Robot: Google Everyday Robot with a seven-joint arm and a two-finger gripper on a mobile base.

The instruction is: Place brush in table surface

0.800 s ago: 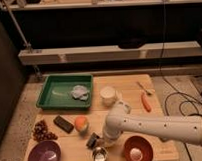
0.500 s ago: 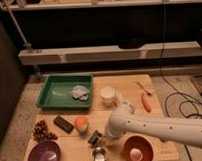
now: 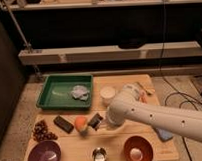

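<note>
The brush (image 3: 96, 120), a small blackish block, is at the tip of my white arm, just right of the orange ball (image 3: 81, 124) and seen against the light wooden table surface (image 3: 71, 144). My gripper (image 3: 102, 122) reaches in from the right and is shut on the brush. I cannot tell whether the brush touches the wood. The fingers are mostly hidden by the arm and the brush.
A longer flat black block (image 3: 63, 124) lies left of the ball. A green tray (image 3: 55, 99) holding a crumpled cloth (image 3: 81, 92) is at the back left. Also here are a white cup (image 3: 108, 94), a purple bowl (image 3: 44, 154), a metal cup (image 3: 99, 155), an orange bowl (image 3: 137, 150) and a dark berry cluster (image 3: 42, 131).
My gripper has moved with the brush from near the metal cup at the front edge to beside the orange ball.
</note>
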